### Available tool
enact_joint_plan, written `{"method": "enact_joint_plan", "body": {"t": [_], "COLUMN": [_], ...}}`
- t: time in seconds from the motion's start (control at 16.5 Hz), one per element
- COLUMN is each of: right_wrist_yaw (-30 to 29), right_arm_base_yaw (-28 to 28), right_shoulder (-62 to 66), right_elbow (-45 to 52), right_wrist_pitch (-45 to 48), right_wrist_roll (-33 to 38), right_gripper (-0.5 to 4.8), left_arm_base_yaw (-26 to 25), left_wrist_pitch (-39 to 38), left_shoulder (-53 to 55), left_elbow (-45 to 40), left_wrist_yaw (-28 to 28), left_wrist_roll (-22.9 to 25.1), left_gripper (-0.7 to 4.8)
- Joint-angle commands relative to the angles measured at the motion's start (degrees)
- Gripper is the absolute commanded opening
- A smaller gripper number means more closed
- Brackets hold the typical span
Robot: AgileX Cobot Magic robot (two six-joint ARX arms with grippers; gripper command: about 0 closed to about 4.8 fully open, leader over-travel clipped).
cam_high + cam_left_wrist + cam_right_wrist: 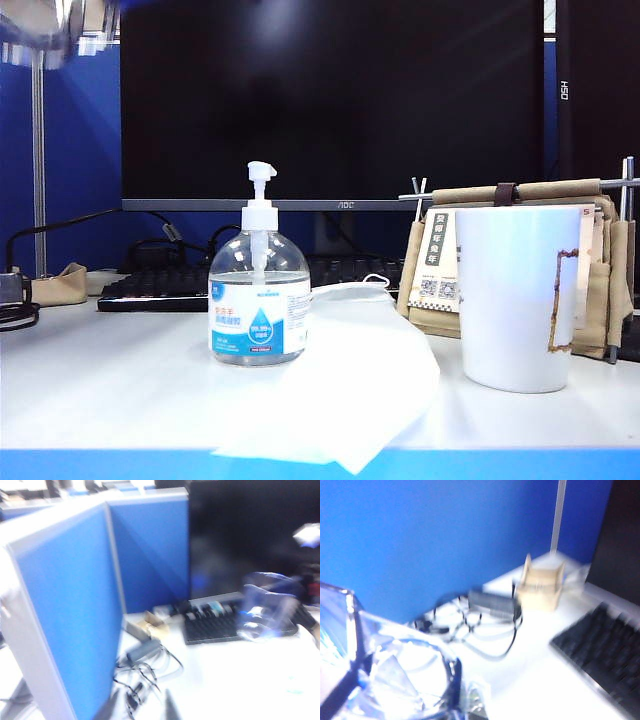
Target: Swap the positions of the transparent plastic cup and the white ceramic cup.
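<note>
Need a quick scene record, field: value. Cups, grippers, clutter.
white ceramic cup: upright on table, right side of exterior view
transparent plastic cup: blurred, close against right gripper
right gripper: shut, apparently on that cup
left gripper: only dark blurred tips visible, state unclear, nothing seen in it
clutter: pump bottle mid-table, white tissue in front

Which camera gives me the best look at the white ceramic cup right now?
Exterior view: the tall white ceramic cup stands upright and sharp on the table's right side. Neither wrist view shows it; both are blurred, showing clear faceted plastic.
</note>
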State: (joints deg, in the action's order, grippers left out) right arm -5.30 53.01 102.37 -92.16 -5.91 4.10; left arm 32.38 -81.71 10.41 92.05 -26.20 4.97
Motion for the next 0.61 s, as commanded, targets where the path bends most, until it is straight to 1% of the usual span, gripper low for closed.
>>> {"method": "enact_joint_plan", "body": {"t": [0.06,0.18,0.24,0.42,0.55,0.61], "right_wrist_yaw": [-2.80,-4.96,-5.31,-6.88,-7.13,-8.31], "right_arm_base_yaw": [0.02,0.02,-0.07,-1.36,-2.64,-3.45], "right_shoulder": [4.44,8.17,10.36,13.05,14.53,15.37], "right_elbow": [-0.48,-1.03,-1.03,-1.03,-1.03,-1.03], "right_wrist_pitch": [3.65,4.68,6.21,5.84,6.23,6.23], "right_wrist_roll": [0.66,0.63,0.87,3.45,6.27,8.07], "right_gripper": [-0.02,-0.02,-0.02,-0.02,-0.02,-0.02], "left_arm_base_yaw": [-0.09,-0.17,-0.50,-3.10,-5.33,-6.78], "left_wrist_pitch": [-0.28,-0.31,-0.33,-0.31,-0.31,-0.31], "left_shoulder": [-2.99,-5.60,-7.41,-9.55,-9.55,-9.55], "left_elbow": [-2.36,-5.90,-8.87,-14.14,-15.91,-16.35], "left_wrist_yaw": [2.03,2.36,3.58,3.67,7.02,8.63], "left_wrist_roll": [-3.69,-5.79,-5.90,-5.81,-5.68,-5.40], "left_gripper": [0.89,0.89,0.88,0.82,0.81,0.81]}}
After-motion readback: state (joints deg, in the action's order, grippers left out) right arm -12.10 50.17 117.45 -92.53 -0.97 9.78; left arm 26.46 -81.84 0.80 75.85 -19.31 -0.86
